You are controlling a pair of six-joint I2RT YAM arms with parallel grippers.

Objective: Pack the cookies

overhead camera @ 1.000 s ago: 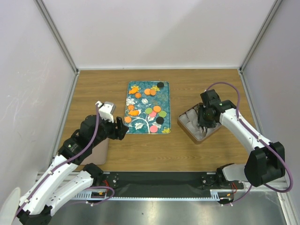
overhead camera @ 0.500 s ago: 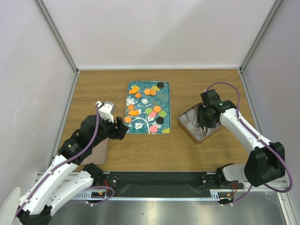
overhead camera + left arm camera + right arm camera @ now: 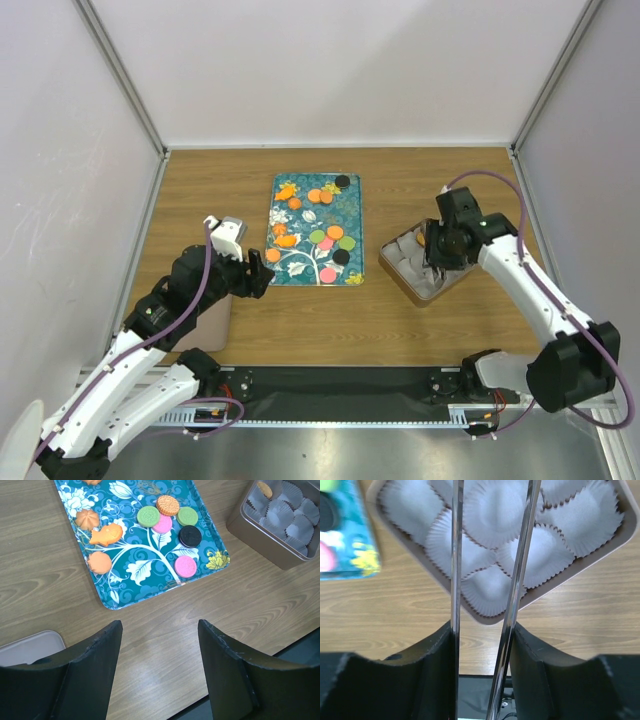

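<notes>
Over the last second the right gripper (image 3: 437,260) had lifted and swung slightly toward the far-right side of the tin (image 3: 401,275), uncovering 1 orange cookie (image 3: 420,238) that sat in a paper cup at the tin's far-left corner. Nothing else had shifted.

The right fingers were closed on the 2 arms of a pair of metal tongs (image 3: 455,555). The arms stood apart with nothing between them along the part in view; their tips ran out of the wrist picture, so whether they carried anything could not be told. Below them lay the paper cups (image 3: 492,507), all those in that view unfilled.

The left gripper (image 3: 258,275) hung wide open and held nothing, just off the near-left corner of the tray (image 3: 300,272).

The remaining cookies (image 3: 330,245) lay flat on the tray, well to the left of the tongs and beyond the tin's left wall. The black cookie (image 3: 341,256) and a green cookie (image 3: 328,274) sat closest to the tin. Being round discs, they offered no long axis, so the tongs would probably need to straddle one across its width. The left gripper was nearer the tray, but the right arm had the tool.
</notes>
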